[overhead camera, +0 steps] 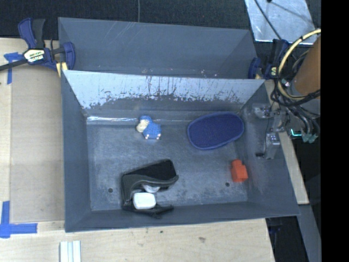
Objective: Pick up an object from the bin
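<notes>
Right side: gripper [270, 141] is hanging over the bin's [163, 217] right wall, holding nothing visible; open or closed, cannot tell. Nearest it, orange block [239, 171] is lying near the right edge, with blue dish [215, 130] sitting toward the back.

I see the gripper [270, 140] above the right wall of the bin [163, 89], near an orange block [239, 171] and a blue oval pad [215, 130].

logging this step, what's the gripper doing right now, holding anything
Gripper: cannot be told whether open or closed. It hangs over the right wall of the bin, beside the orange block.
</notes>
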`<state>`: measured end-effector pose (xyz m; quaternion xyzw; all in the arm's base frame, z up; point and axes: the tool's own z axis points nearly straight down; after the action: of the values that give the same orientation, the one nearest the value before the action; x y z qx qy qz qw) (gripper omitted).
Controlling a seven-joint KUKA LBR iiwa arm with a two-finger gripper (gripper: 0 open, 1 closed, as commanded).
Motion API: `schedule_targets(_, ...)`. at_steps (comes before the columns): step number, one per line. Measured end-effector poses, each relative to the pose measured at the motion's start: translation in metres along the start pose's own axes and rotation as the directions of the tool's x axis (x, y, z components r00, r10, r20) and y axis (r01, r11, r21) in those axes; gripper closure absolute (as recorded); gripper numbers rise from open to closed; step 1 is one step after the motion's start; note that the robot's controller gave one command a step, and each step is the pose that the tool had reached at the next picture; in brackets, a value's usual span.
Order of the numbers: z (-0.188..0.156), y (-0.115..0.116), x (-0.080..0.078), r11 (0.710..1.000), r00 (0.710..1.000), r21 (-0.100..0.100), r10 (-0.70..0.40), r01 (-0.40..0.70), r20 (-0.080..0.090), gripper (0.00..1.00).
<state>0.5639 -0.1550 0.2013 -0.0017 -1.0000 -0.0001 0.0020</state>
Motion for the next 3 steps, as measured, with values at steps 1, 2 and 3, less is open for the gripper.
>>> schedule_targets(1,0.134,0.034,-0.063,1.000,1.000,0.000,-0.004,0.004,-0.002,0.00)
schedule_targets(2,0.099,0.055,-0.050,0.919,0.919,0.003,-0.394,0.394,0.007,0.00)
schedule_targets(3,0.089,0.046,-0.060,0.957,0.957,0.004,-0.290,0.290,0.010,0.00)
